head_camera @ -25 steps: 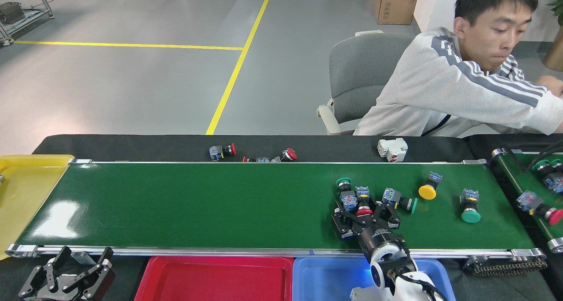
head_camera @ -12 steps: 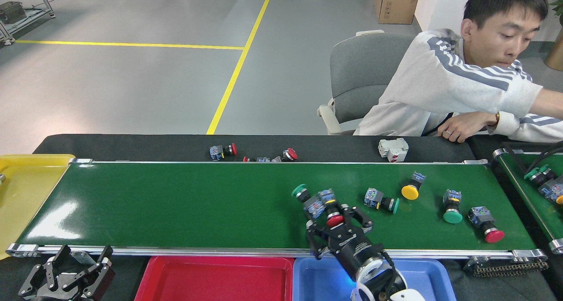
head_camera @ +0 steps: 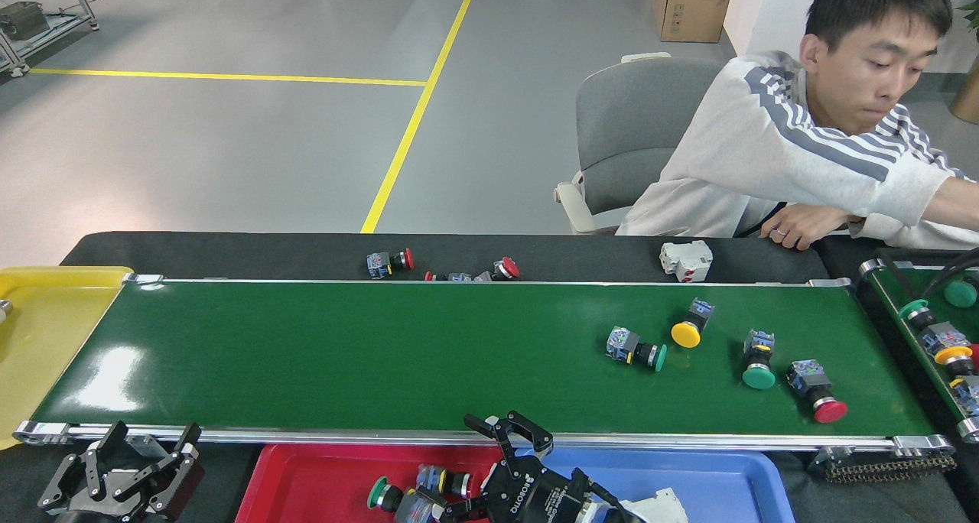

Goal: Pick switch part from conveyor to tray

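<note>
Right arm: comes in low from the bottom edge, lying across the seam between the red tray (head_camera: 321, 477) and the blue tray (head_camera: 719, 473).
My right gripper (head_camera: 511, 430): fingers spread apart, holding nothing, one tip at the conveyor's near rail, the other over the red tray.
My left gripper (head_camera: 130, 469): at the bottom left, below the belt's near rail, fingers spread, nothing between them.
Switch parts in red tray (head_camera: 417, 494): a small cluster just left of my right wrist, one with a green cap.
Conveyor (head_camera: 344, 355): four switch parts lie on its right half, capped green (head_camera: 636, 349), yellow (head_camera: 690, 326), green (head_camera: 757, 362) and red (head_camera: 817, 390).
Person (head_camera: 803, 156): seated behind the belt, reaching right.
</note>
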Available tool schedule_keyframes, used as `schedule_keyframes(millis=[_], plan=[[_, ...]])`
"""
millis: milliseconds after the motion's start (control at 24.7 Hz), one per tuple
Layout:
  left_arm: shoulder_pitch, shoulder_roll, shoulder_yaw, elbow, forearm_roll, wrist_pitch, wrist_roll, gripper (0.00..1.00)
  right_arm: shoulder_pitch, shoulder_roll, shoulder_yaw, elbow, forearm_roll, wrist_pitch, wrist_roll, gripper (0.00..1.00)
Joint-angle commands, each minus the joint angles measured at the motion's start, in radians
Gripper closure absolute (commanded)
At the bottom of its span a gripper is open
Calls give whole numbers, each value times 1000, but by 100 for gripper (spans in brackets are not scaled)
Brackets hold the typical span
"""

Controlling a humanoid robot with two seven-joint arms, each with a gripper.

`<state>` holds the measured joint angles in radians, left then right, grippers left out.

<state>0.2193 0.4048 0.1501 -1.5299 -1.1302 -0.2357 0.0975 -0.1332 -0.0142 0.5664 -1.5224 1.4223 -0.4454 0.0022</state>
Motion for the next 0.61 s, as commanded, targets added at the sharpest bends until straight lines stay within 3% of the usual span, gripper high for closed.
schedule_keyframes(millis=[0, 162, 284, 446, 568], plan=[[-11, 9, 5, -7, -2, 3, 4, 0, 15, 7, -60, -64, -8, 22, -1, 0], [-8, 6, 3, -16, -2, -1, 2, 0, 210, 48, -339, -188, -6, 221, -10, 0], [-5, 5, -14, -33, -2, -5, 2, 0, 299, 65, -471, -202, -6, 412, -57, 0], [-11, 3, -116, -101, -5, 1, 1, 0, 406, 63, -580, -202, -8, 539, -148, 0], [-34, -3, -236, -173, -51, 6, -1, 0, 415, 63, -602, -185, -10, 541, -142, 0]])
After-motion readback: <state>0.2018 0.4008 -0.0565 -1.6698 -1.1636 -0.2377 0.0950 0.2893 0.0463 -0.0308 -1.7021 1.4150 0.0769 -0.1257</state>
